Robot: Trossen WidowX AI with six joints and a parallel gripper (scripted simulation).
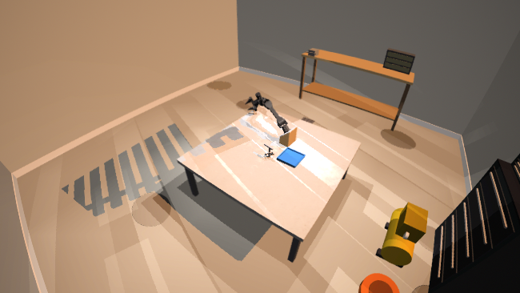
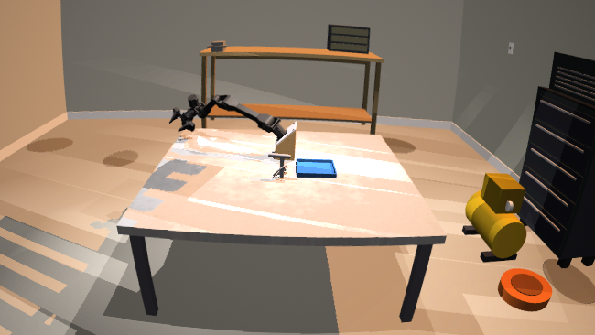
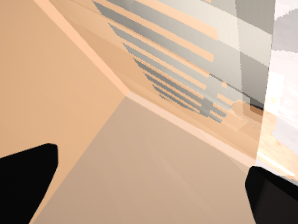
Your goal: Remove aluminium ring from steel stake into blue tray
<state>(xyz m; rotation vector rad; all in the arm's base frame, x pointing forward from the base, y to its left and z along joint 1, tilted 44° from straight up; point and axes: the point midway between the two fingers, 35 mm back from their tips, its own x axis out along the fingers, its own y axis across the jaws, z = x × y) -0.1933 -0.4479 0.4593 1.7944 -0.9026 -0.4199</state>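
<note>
The steel stake stands upright on the table, with its cross-bar on top. The ring shows only as a thin, small shape around the stake's foot, under the cross-bar, and seems tilted; its tab cannot be made out. The blue tray lies to the right of the stake and is empty. My gripper is open and empty, raised over the table's far left edge, well away from the stake and ring. The wrist view shows neither stake, ring nor tray.
An upright tan panel stands behind the stake and tray, close to the arm's base. The table's far left edge lies below the gripper. A shelf bench stands beyond the table.
</note>
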